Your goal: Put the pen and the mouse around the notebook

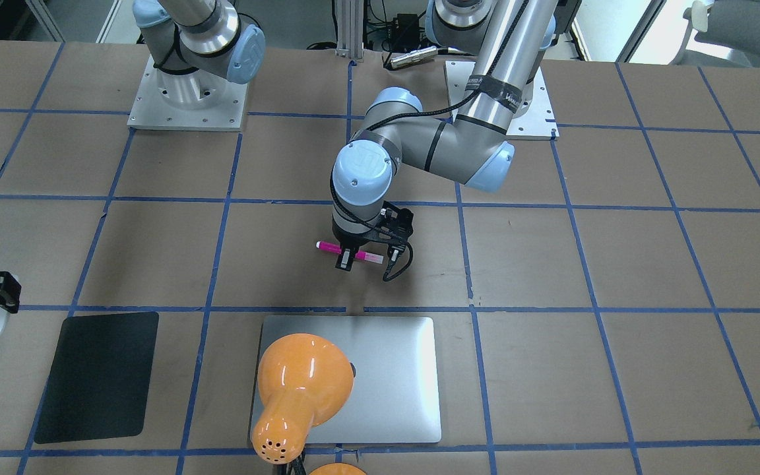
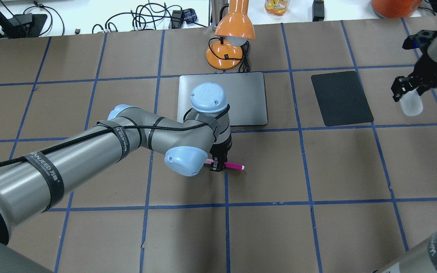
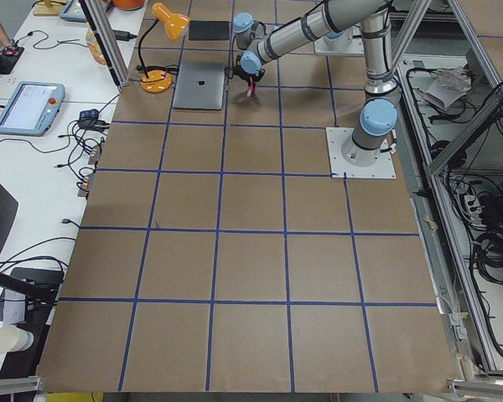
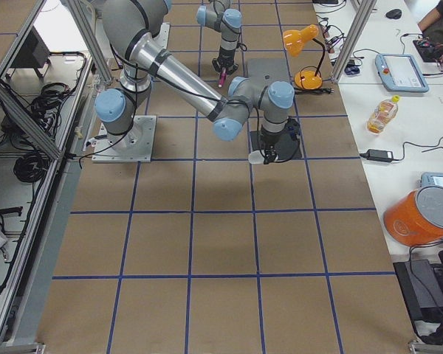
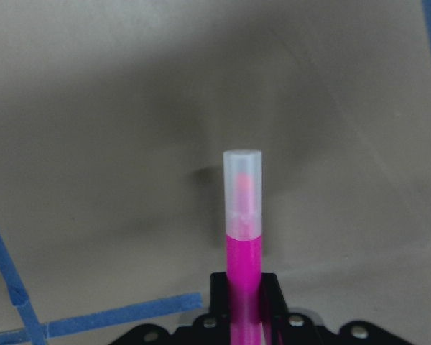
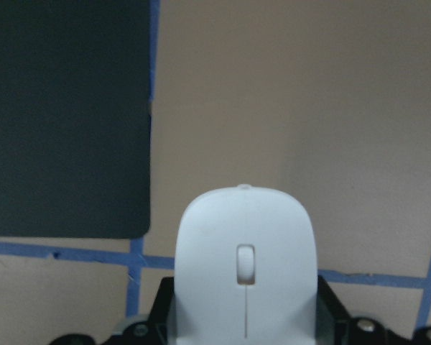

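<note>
- Overhead exterior: my left claw (image 2: 216,167) pinches pen (image 2: 234,166) mid-barrel, near notebook (image 2: 247,98)'s robot-side edge; light, stiff, slick.
- Right claw (image 2: 406,88) grips mouse (image 2: 411,106) by its sides, beyond black mat (image 2: 341,98); smooth shell, may slip.

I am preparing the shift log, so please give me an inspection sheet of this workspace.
Surface: brown table with blue tape grid.
Job's things: pen in left gripper, apart from closed notebook; mouse in right gripper, near mat.
Clutter: orange lamp beside notebook's far edge; black mat.
Grippers: left shut on pen; right shut on mouse.
Cables: black cable strapped along left arm; lamp cord at its base.
Surroundings: side benches with tablet, bottle, orange tub.
</note>
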`<state>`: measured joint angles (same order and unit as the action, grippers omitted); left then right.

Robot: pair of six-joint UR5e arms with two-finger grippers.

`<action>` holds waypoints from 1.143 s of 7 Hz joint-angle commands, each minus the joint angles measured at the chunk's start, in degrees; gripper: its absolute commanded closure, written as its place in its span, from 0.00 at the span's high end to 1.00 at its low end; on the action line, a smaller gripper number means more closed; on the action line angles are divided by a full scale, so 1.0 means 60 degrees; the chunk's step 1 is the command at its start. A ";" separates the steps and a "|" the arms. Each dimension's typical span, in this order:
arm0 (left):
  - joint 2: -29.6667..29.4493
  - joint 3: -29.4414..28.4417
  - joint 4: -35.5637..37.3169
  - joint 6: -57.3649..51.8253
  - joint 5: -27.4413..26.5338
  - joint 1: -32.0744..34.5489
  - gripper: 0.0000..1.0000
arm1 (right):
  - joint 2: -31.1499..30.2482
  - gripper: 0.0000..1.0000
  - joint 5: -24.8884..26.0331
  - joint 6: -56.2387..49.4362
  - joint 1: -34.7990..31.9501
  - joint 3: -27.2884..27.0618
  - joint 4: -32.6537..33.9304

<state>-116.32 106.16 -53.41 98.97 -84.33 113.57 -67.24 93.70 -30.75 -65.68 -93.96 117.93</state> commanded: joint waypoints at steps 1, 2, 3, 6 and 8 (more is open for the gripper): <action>0.0107 -0.0072 -0.0135 -0.0885 -0.0109 -0.0075 1.00 | 0.0598 0.08 -0.0045 0.1718 -0.1280 0.0701 -0.0099; 0.0472 -0.0087 -0.0238 -0.3823 -0.0154 -0.0191 1.00 | 0.0934 0.08 -0.0060 0.2233 -0.1604 0.0878 -0.0055; 0.0910 -0.0101 -0.0718 -0.5492 -0.0154 -0.0468 1.00 | 0.1141 0.08 -0.0350 0.2746 -0.1840 0.0894 0.0003; 0.2813 -0.0174 -0.2678 -1.0243 -0.0241 -0.1522 1.00 | 0.1975 0.10 -0.0925 0.2534 -0.1842 0.0894 0.0746; 0.3913 -0.1179 -0.5002 -1.3532 -0.0681 -0.2444 1.00 | 0.2079 0.10 -0.0531 0.2459 -0.1813 0.0909 0.0766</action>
<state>-96.93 102.80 -74.93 30.43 -87.28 102.27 -55.51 89.25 -15.55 -76.65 -88.56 122.08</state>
